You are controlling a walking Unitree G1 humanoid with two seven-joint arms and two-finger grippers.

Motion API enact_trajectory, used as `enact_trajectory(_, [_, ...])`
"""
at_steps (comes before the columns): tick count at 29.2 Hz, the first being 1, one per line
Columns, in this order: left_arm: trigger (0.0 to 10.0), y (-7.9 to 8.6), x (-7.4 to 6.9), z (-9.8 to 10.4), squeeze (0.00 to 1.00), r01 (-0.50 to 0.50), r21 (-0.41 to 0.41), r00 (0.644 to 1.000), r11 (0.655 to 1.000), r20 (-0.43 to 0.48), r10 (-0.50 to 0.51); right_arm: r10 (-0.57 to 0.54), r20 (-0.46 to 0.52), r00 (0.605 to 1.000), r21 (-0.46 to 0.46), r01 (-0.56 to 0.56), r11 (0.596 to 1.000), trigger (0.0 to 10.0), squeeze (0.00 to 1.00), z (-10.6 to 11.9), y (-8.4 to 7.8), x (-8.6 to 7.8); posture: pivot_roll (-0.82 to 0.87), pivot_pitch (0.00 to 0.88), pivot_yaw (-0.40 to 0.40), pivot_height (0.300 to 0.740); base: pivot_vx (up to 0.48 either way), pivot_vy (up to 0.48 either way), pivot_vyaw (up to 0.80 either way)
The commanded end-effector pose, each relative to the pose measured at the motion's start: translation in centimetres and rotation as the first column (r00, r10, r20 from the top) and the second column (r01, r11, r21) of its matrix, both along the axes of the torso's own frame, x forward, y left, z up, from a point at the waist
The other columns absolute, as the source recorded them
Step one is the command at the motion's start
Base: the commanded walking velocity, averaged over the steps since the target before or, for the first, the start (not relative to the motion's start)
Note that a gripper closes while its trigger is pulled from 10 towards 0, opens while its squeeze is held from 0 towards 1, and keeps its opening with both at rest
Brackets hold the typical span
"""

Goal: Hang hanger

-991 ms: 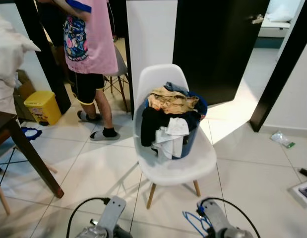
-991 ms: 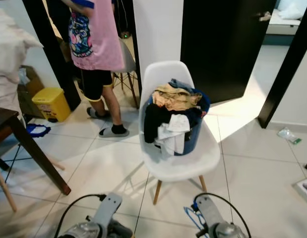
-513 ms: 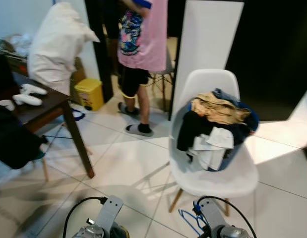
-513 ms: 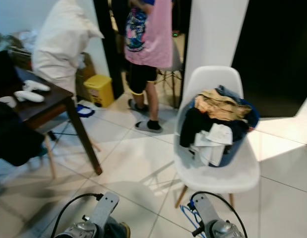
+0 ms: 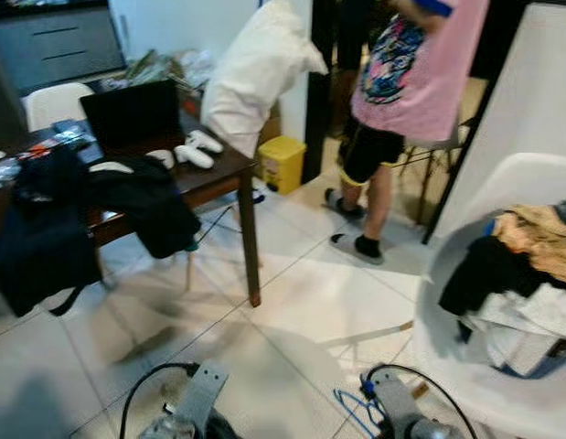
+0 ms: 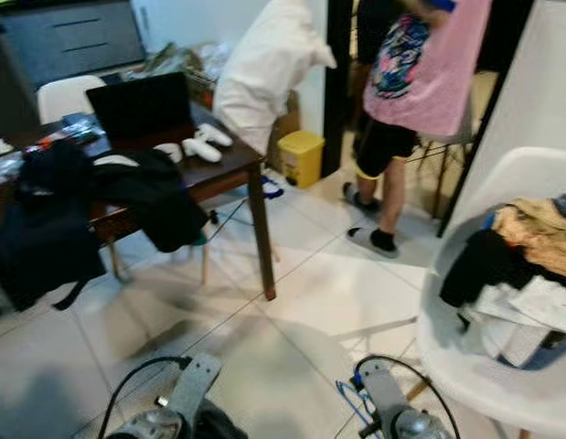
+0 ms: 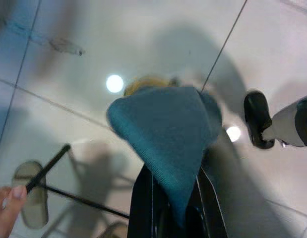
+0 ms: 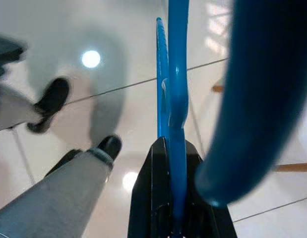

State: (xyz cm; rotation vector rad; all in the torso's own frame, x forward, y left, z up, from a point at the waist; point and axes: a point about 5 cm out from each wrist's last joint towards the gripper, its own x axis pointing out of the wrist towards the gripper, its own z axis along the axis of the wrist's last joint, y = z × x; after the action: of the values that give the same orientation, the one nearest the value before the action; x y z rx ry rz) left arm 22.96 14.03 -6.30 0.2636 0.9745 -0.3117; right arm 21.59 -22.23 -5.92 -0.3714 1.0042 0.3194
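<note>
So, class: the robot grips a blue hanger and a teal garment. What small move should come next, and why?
Probably keep turning to look for a rail. The right pincer is shut on the blue hanger, the left pincer on the teal garment, yet ahead stand just a dark table, a person and a white chair, nowhere to hang anything.

Table (image 5: 223, 174) left, laptop (image 5: 132, 114) on it; chair (image 5: 502, 393) right holding laundry basket (image 5: 529, 302); person (image 5: 401, 101) behind, between them.
</note>
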Motion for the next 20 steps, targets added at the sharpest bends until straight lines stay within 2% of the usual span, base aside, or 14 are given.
enact_trajectory(1, [10.0,0.64,-0.24,-0.15,0.0,-0.009,0.018,1.0,1.0,-0.002,0.009,-0.007,0.026,1.0,0.023,0.007,1.0,10.0,0.0,0.07,0.64,0.32,-0.01,0.0,-0.013,0.74,0.0,0.0,0.69])
enact_trajectory(4, [10.0,0.66,-0.21,-0.13,0.0,-0.025,0.018,1.0,1.0,0.008,0.024,-0.028,0.044,0.999,0.022,0.027,0.999,10.0,0.0,0.11,0.55,0.38,-0.01,0.0,-0.013,0.74,0.182,0.0,0.23])
enact_trajectory(15, [10.0,0.74,-0.1,-0.07,0.0,-0.072,0.016,0.997,0.997,0.037,0.072,-0.037,0.054,0.998,0.024,0.036,0.999,10.0,0.0,0.16,0.52,0.44,0.0,0.0,-0.015,0.74,0.385,0.0,0.0])
enact_trajectory(17, [10.0,0.69,-0.01,0.03,0.0,-0.148,-0.029,0.986,0.989,0.079,0.15,-0.092,0.074,0.993,0.061,0.087,0.994,10.0,0.0,0.16,0.52,0.42,0.0,0.0,-0.016,0.74,0.394,0.0,0.0])
enact_trajectory(19, [10.0,0.61,0.25,0.32,0.0,-0.202,-0.091,0.967,0.975,0.139,0.213,-0.2,0.097,0.975,0.146,0.185,0.972,10.0,0.0,0.13,0.64,0.34,0.0,0.0,-0.014,0.74,0.394,0.0,0.0])
enact_trajectory(20, [10.0,0.45,0.45,0.57,0.0,-0.207,-0.139,0.958,0.968,0.173,0.23,-0.273,0.104,0.956,0.212,0.247,0.946,10.0,0.0,0.12,0.79,0.28,-0.01,0.0,-0.01,0.74,0.398,0.0,0.0])
